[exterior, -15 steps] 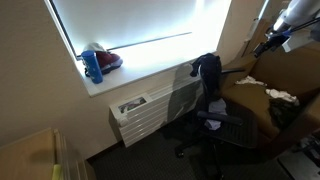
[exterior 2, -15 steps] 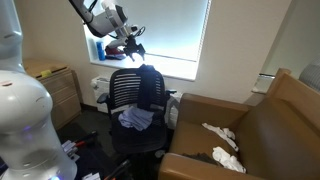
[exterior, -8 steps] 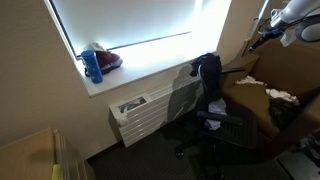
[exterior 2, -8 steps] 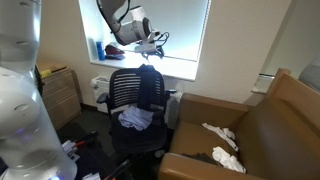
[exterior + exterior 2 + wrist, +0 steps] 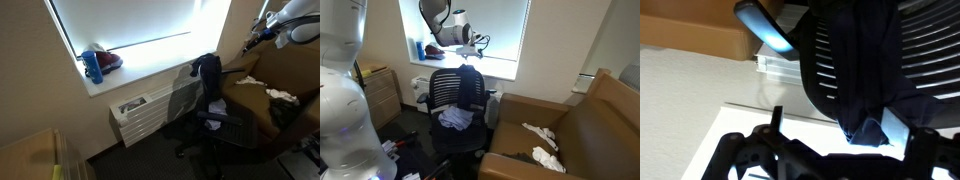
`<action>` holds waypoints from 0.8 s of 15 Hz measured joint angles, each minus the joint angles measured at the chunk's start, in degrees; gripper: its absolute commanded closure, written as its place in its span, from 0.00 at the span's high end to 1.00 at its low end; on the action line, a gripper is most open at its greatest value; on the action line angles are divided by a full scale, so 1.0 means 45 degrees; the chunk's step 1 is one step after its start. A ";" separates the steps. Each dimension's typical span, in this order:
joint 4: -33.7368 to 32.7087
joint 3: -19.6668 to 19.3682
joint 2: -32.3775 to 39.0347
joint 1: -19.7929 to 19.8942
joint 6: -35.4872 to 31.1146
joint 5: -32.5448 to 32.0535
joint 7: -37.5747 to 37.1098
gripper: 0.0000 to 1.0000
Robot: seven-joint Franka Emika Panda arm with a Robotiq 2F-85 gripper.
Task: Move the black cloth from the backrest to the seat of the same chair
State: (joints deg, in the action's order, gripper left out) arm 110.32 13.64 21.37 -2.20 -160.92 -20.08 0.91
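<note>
The black cloth [image 5: 472, 90] hangs over the top of the backrest [image 5: 444, 92] of a black mesh office chair in front of the window. It also shows in an exterior view [image 5: 210, 69]. A light bluish cloth [image 5: 455, 119] lies on the seat. My gripper [image 5: 473, 43] hovers above the backrest, apart from the cloth, and also shows in an exterior view [image 5: 251, 43]. In the wrist view the cloth [image 5: 865, 55] and the mesh backrest [image 5: 825, 60] fill the upper right of the frame, with the open, empty gripper [image 5: 845, 132] at the bottom edge.
A brown leather sofa [image 5: 582, 130] with white cloths [image 5: 542, 135] stands beside the chair. A blue bottle [image 5: 93, 66] and a red item sit on the windowsill. A white unit [image 5: 140, 112] stands under the window, a wooden cabinet [image 5: 380, 90] by the wall.
The arm shifted a little sideways above the chair's backrest and is still moving. The black cloth has not moved.
</note>
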 measured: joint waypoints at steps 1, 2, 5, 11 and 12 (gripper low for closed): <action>0.0111 0.0010 0.0289 -0.0018 -0.0755 0.0367 0.0797 1.00; 0.0101 0.0047 0.0750 -0.0023 -0.1460 0.0644 0.1612 1.00; -0.0875 0.1020 0.2985 0.0589 -0.2848 0.0970 0.3999 1.00; -0.3781 0.3361 0.6299 0.1895 -0.2857 0.1006 0.6497 1.00; -0.3775 0.3361 0.6313 0.1889 -0.2884 0.1000 0.6497 1.00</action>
State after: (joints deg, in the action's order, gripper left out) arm 93.34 28.76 49.78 6.31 -173.90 -15.58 30.14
